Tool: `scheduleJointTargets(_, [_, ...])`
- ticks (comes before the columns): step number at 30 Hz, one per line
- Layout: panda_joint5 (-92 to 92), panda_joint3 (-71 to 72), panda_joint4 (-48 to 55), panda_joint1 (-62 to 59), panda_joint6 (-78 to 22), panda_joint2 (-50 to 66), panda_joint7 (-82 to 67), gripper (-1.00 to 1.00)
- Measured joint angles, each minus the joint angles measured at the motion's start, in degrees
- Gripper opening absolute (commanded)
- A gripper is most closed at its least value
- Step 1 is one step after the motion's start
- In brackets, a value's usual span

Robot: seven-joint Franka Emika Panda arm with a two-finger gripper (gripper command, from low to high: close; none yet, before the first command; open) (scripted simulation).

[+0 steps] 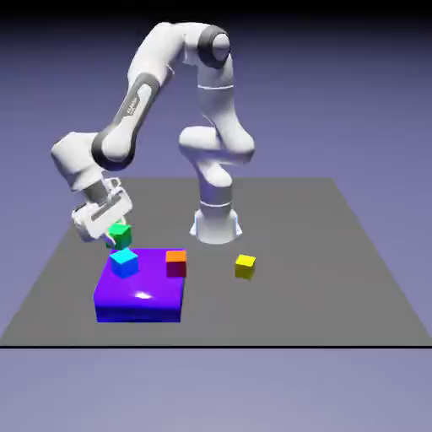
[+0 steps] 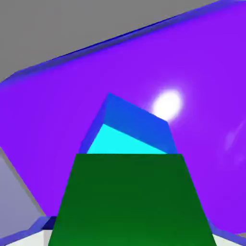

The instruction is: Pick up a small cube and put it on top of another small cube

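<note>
Exterior view: the green cube [image 1: 119, 235] is up at the hand [image 1: 117, 232], between its fingers, and appears just beyond the cyan cube [image 1: 125, 262] on the far left part of the purple block [image 1: 139, 295]. Whether the fingers pinch it firmly or stand slightly loose around it, I cannot tell; the hand view shows the green mass between the tips but no contact clear enough to judge.

The step in hand looks like setting green on cyan, and the main risk is a drop off target. In the exterior view green seems to lie toward the far side of cyan rather than squarely over it, so letting go from here could land it on cyan's far edge, tip it onto the block, or send it off the block to the surface [image 1: 287, 312].

The hand leans noticeably, which could bring green down on an edge instead of flat. The cyan cube is also turned relative to green, so the faces would meet askew and leave less support at the corners. A low sideways correction might push cyan along the glossy block, perhaps toward the orange-topped red cube [image 1: 176, 264] at its right. The yellow cube [image 1: 245, 267], well apart, seems safe.
</note>
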Motion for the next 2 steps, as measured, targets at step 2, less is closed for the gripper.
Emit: scheduleJointTargets(2, [-1.9, -0.5, 1.1, -0.3, -2.5, -1.7, 1.4, 1.0])
